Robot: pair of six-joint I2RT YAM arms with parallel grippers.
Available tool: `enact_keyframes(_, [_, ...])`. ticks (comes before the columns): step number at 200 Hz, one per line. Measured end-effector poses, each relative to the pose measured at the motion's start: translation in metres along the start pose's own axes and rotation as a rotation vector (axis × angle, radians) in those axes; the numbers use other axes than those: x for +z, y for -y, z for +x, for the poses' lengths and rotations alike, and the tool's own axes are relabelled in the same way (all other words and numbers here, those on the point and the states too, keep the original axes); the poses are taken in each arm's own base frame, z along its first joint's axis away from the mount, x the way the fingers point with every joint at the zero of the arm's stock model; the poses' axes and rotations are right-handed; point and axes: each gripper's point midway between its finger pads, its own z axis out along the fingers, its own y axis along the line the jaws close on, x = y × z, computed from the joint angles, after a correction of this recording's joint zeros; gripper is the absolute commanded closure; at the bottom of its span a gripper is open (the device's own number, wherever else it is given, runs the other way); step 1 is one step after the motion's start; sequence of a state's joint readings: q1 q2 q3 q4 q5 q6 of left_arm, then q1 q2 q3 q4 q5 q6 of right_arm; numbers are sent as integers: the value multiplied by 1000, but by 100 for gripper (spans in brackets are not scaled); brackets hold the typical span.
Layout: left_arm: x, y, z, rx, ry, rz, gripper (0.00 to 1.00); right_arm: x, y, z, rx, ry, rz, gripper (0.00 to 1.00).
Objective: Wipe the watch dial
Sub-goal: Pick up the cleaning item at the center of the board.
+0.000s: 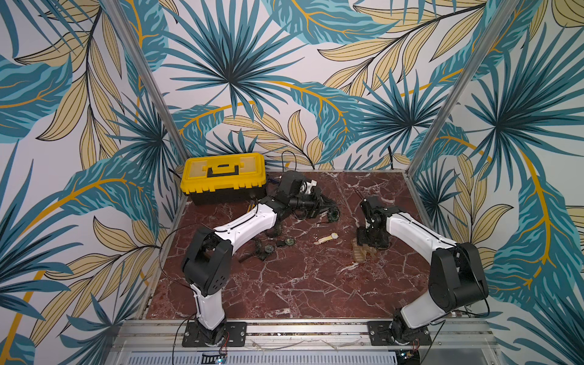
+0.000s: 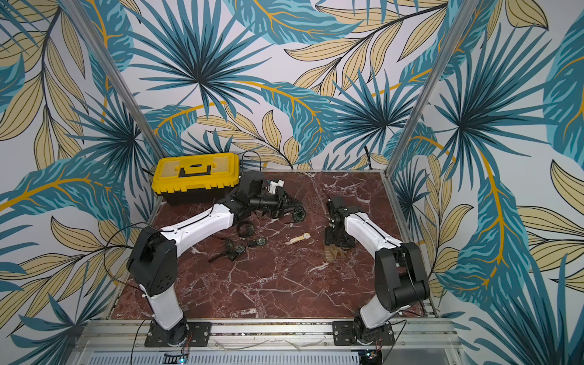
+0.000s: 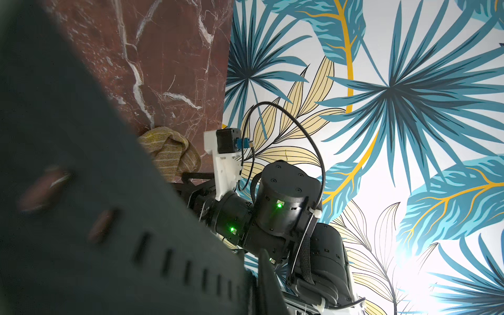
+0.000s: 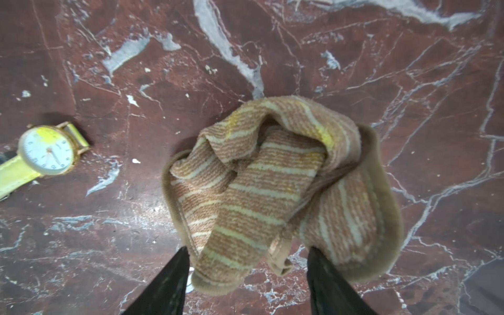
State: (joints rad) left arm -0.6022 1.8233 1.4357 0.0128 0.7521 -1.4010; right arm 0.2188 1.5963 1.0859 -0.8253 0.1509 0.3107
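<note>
Near yellow-strapped watch (image 4: 46, 150) | right jaws open astride cloth (image 4: 272, 177) | left jaws closed | black watches (image 1: 268, 249) nearby

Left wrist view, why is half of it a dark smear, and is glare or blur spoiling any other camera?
Left wrist view: a black watch strap sits too close, out of focus; glare whitens the wallpaper. Right wrist view: cloth fairly sharp, yellow watch softer. Both top views: clear, even.

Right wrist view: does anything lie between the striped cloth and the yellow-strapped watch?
Nothing visible does. Only bare marble table with small pale specks separates the cloth from the watch. The right gripper, jaws open, straddles the cloth's edge.
</note>
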Motion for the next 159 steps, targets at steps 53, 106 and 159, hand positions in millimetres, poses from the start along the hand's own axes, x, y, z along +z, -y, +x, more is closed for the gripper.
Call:
enact_keyframes(53, [0, 0, 0, 0, -1, 1, 100, 25, -1, 6, -46, -68, 28, 68])
enact_keyframes(106, [-1, 0, 0, -1, -3, 1, 100, 11, -8, -5, -24, 7, -27, 97])
enact_keyframes(159, [0, 1, 3, -1, -17, 3, 100, -62, -22, -14, -14, 310, -253, 100])
